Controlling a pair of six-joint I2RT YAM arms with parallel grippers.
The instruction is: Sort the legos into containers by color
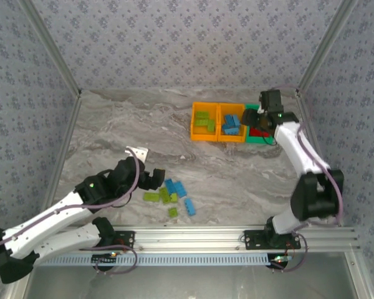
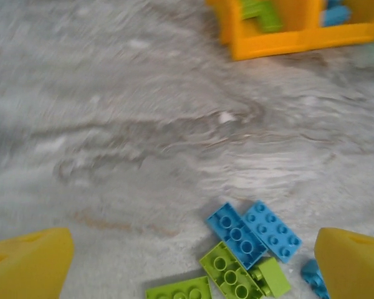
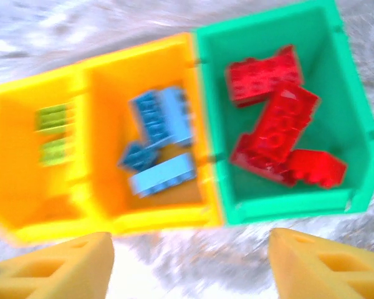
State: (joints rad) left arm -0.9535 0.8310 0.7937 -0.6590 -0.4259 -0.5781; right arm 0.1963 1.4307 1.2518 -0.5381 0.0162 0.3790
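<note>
A: The left gripper (image 2: 190, 265) has its fingers spread wide with nothing held, high over the loose bricks (image 2: 243, 255) on the table (image 2: 143, 124). The right gripper (image 3: 187, 261) is also spread and empty, hanging above the bins (image 3: 202, 124) at the far right.
B: Handling?
A: Small hard plastic: light, stiff, won't crush. The sides are smooth, so probably slippery. I'd pinch across the flat long sides, not the studs. The pile is tight: a blue brick (image 2: 235, 232) touches a lime brick (image 2: 229, 274). Take an outer one first, or a neighbour may drag along.
B: Contents?
A: Three in a row, touching: left orange bin (image 3: 12, 205) has lime bricks (image 3: 53, 134), middle orange bin (image 3: 156, 218) has blue bricks (image 3: 159, 143), green bin (image 3: 287, 208) has red bricks (image 3: 277, 124). The loose ones are blue and lime.
</note>
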